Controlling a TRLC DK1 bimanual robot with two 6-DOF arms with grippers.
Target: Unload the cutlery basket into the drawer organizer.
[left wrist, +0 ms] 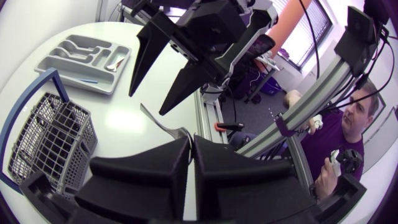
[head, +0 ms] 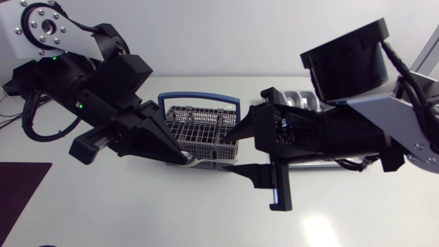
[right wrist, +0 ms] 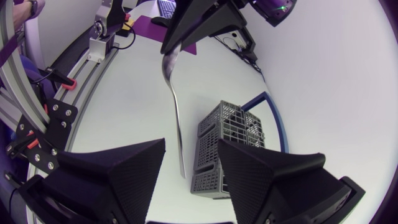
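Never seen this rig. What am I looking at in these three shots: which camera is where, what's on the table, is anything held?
Two robot arms work at a white table. The head view looks down from above, with the left arm coming in from the left side and the right arm from the right. The other two pictures come from fisheye cameras on each arm's wrist, so each shows its own black two-finger gripper at the lower edge. On the table stand a grey cutlery basket with a blue handle and a grey drawer organizer with a utensil lying in it. The left gripper is shut on a spoon, gripped near its bowl. The spoon's handle points toward the right gripper, which is open and holds nothing.
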